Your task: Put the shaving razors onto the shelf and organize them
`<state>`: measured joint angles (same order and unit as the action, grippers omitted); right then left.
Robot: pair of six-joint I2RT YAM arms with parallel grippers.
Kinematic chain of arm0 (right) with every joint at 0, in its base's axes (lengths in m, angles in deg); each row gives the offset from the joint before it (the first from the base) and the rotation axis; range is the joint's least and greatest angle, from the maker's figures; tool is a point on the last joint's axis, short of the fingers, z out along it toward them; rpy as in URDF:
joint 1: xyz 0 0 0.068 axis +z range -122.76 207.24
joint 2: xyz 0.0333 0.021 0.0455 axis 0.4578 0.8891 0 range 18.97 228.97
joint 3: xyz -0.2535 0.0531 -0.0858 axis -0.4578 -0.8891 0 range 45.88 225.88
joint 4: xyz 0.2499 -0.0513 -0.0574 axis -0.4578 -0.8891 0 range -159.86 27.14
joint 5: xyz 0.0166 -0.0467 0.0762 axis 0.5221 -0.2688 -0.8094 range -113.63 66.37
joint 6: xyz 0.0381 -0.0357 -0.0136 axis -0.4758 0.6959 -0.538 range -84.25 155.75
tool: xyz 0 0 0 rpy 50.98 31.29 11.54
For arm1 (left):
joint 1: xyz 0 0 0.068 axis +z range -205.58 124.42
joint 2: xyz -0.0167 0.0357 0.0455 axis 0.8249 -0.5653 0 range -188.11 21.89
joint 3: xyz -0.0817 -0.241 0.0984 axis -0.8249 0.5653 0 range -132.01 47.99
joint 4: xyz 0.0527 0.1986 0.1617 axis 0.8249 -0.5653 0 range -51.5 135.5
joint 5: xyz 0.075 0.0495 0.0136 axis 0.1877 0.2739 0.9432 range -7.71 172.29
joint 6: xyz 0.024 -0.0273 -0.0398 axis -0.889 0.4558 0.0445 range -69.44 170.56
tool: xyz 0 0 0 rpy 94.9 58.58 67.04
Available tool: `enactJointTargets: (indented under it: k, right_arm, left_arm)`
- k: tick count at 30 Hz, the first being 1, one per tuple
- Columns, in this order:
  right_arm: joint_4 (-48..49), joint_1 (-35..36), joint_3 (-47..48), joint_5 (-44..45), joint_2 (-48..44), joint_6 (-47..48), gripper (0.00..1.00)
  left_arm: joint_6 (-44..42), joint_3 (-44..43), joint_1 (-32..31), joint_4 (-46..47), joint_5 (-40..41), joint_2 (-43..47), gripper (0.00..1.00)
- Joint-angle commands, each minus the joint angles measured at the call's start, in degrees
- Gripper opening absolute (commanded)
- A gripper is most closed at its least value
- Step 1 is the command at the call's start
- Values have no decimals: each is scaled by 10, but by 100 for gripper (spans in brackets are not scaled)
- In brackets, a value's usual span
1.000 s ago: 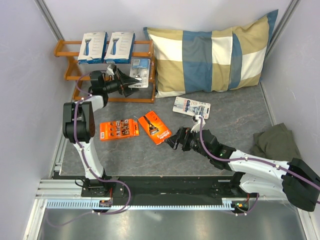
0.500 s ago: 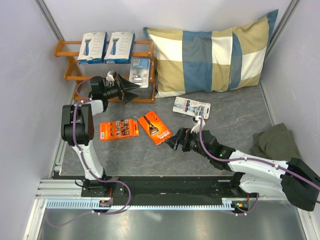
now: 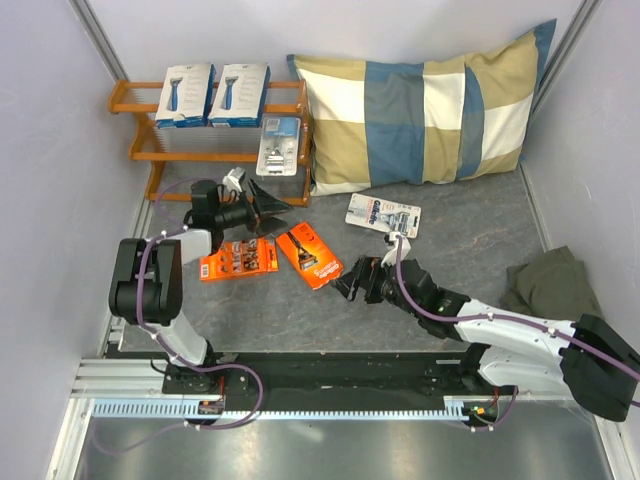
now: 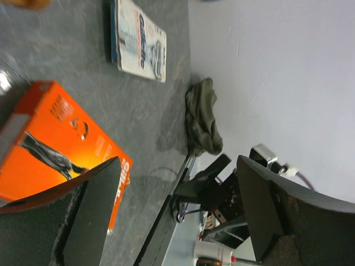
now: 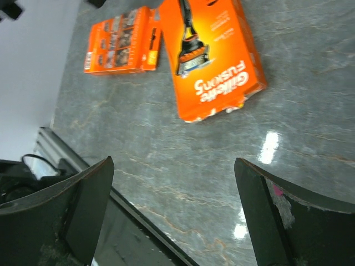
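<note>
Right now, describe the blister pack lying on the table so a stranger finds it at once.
Find the checked pillow at the back. On the grey table before its lower edge lies the blister pack. It is white and blue, unlike the two orange packs left of it.

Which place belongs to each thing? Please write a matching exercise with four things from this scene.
Things:
1 white boxes
2 green cloth
3 pillow
4 orange pack picturing a razor

Places:
A at the table's right edge
B on the top tier of the shelf
C flat on the table, beside a second orange pack
D upright, right of the shelf

Pairs: 1-B; 2-A; 3-D; 4-C
</note>
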<state>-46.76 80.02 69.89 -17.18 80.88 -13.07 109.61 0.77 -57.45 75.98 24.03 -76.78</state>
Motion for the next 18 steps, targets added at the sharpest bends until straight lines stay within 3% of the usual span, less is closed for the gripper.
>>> enactJointTargets:
  k: [1, 5, 9, 18]
  right_arm:
    - [-49, -13, 46, 33, 1, 35, 98]
    - [-90, -36, 70, 33, 20, 60, 98]
    - [-122, -49, 97, 52, 51, 95, 98]
    - [-285, -50, 197, 246, 129, 171, 98]
  left_arm:
    - [-109, 49, -36, -66, 47, 93, 92]
    - [-187, 85, -87, -164, 131, 168, 92]
    - [-206, 129, -139, -228, 226, 253, 92]
    - [-191, 226, -200, -297, 365, 397, 92]
